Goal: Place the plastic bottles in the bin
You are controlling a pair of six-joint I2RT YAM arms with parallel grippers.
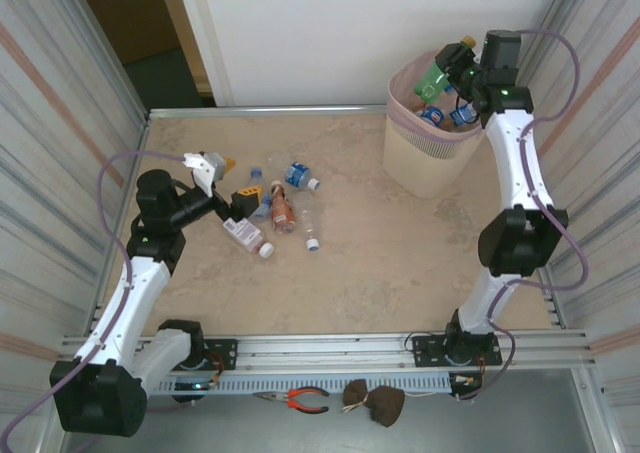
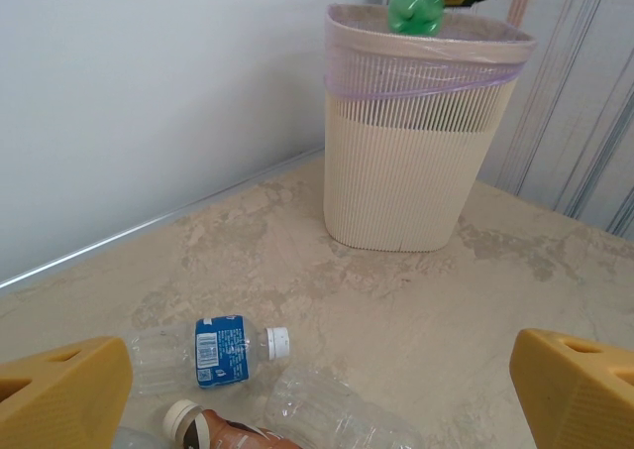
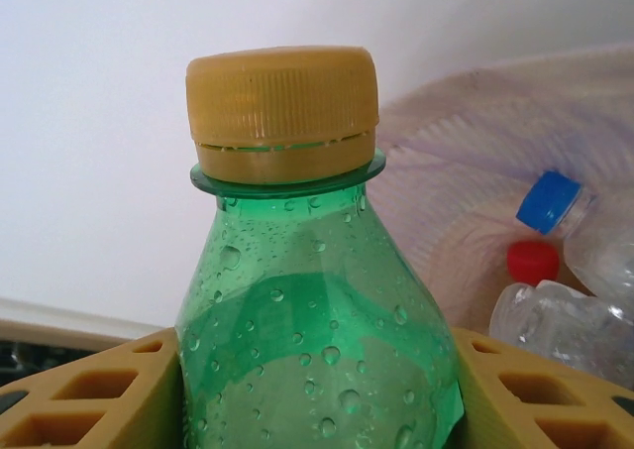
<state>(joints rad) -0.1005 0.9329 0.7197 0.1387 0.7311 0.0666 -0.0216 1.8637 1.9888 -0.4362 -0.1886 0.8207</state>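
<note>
Right claw [image 1: 455, 68]: clamped on the green bottle [image 3: 317, 310]. Its yellow fingers [image 3: 94, 399] press on both sides of the bottle.
Green bottle: its yellow cap [image 3: 282, 112] is on and little drops sit on it. It hangs just over the mouth of the bin [image 1: 425, 163], bottom down.
Bin: it stands at the far right corner of the table [image 1: 400, 273]. It is pale and ribbed, with a thin bag [image 2: 426, 57] folded over the rim.
Inside the bin: more bottles lie there. One has a blue cap [image 3: 550, 201], one has a red cap [image 3: 533, 263], and a clear one [image 3: 555, 320] is squashed.
Left claw [image 1: 238, 178]: its fingers [image 2: 59, 394] are wide apart and hold nothing. It is raised over the left side of the table, right by the heap.
Heap [image 1: 275, 208]: a few bottles lie on their sides, close together. There is a blue-label bottle [image 2: 213, 350] with a white cap, a brown bottle [image 1: 283, 211], a clear bottle [image 2: 337, 414], and a pale-label bottle [image 1: 247, 235] nearest the left edge.
Heap and bin: well apart.
Around: ribbed metal walls [image 1: 50, 123] stand at the left and right edges, and a white wall [image 1: 330, 33] is behind the far edge.
Near edge: pliers [image 1: 300, 400] with red handles lie in front of the rail by the arm bases.
</note>
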